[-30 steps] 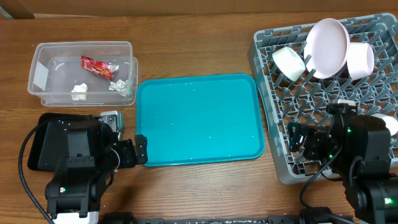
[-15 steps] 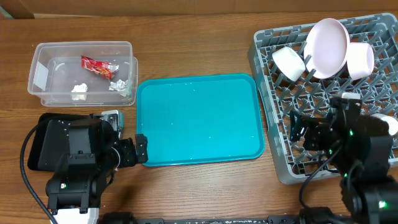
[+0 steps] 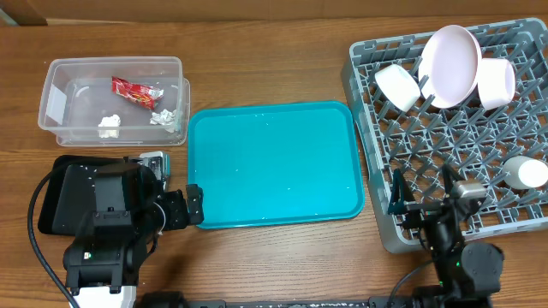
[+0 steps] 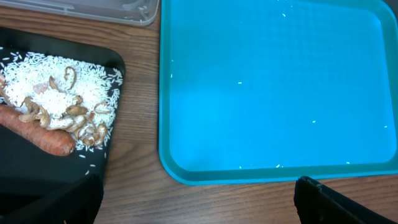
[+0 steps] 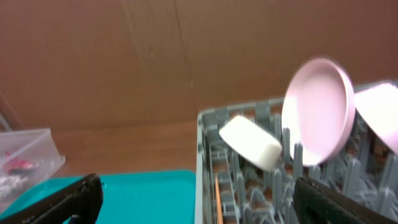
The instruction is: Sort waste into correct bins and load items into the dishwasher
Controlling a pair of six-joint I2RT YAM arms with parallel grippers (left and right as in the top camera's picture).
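Note:
The grey dish rack (image 3: 377, 128) holds the pink plate (image 3: 452, 64), the whitish cup (image 3: 396, 86) and the white bowl (image 3: 497, 83). Another white item (image 3: 524, 173) lies at its right side. In the right wrist view a chopstick (image 5: 217, 199) lies in the rack (image 5: 205, 143). The clear tub (image 3: 51, 103) holds the red wrapper (image 3: 135, 91) and paper scraps (image 3: 109, 125). The black tray (image 4: 37, 180) holds the carrot stick (image 4: 37, 134) and beige leftovers (image 4: 68, 115) on rice. My left gripper (image 3: 183, 208) (image 4: 199, 208) is open and empty between the black tray and the teal tray. My right gripper (image 3: 421, 201) (image 5: 205, 208) is open and empty at the rack's front edge.
The teal serving tray (image 3: 274, 162) lies in the middle between the bins and the rack, with only a few crumbs on it. My left arm covers most of the black tray (image 3: 51, 197) in the overhead view. A brown cardboard wall (image 5: 155, 56) stands behind the table.
My right arm has tilted its gripper up nearly in place, uncovering the white item at the rack's right side. The left arm has not moved.

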